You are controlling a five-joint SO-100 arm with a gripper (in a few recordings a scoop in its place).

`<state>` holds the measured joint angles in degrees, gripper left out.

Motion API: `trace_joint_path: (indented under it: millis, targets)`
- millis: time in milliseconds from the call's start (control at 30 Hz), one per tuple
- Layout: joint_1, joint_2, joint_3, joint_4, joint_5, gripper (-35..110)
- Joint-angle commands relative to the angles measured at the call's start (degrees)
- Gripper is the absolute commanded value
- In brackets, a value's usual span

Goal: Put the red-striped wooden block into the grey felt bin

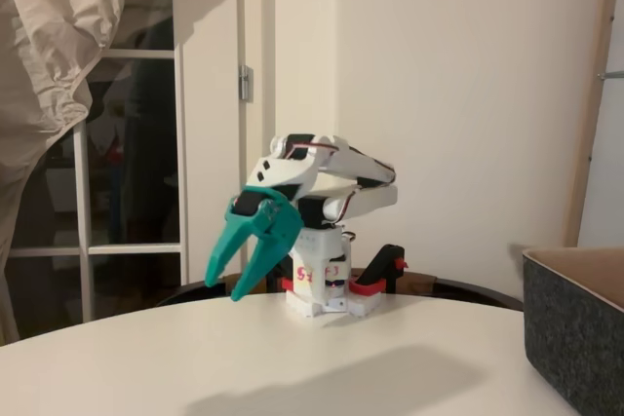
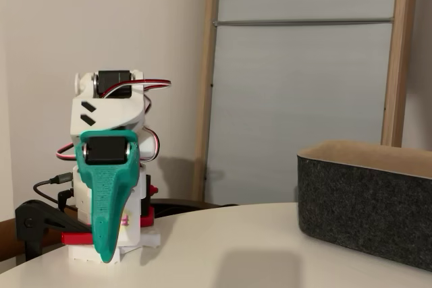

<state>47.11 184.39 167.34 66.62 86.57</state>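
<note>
The setting was a room in a home. A round white surface (image 1: 390, 358) stood before plain cream walls (image 1: 468, 94). A white glazed door (image 1: 132, 182) with a hinge, a pale crumpled drape (image 1: 58, 36) and a wooden ladder-style frame (image 2: 393, 52) leaning against the wall indicated domestic surroundings.

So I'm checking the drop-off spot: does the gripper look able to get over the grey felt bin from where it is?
Probably yes. The gripper hangs folded by the arm's base, with bare table between it and the grey felt bin, whose top is open. Whether its reach suffices can't be judged.
</note>
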Motion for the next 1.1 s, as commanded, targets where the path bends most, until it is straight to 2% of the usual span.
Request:
trace_joint_path:
  millis: [0, 500, 1067]
  targets:
    - [0.3, 4.8, 2.8, -0.1, 0.9, 15]
    - [-1.2, 9.5, 11.0, -0.9, -1.3, 17]
    - [-2.1, 9.4, 11.8, -1.0, -2.1, 2]
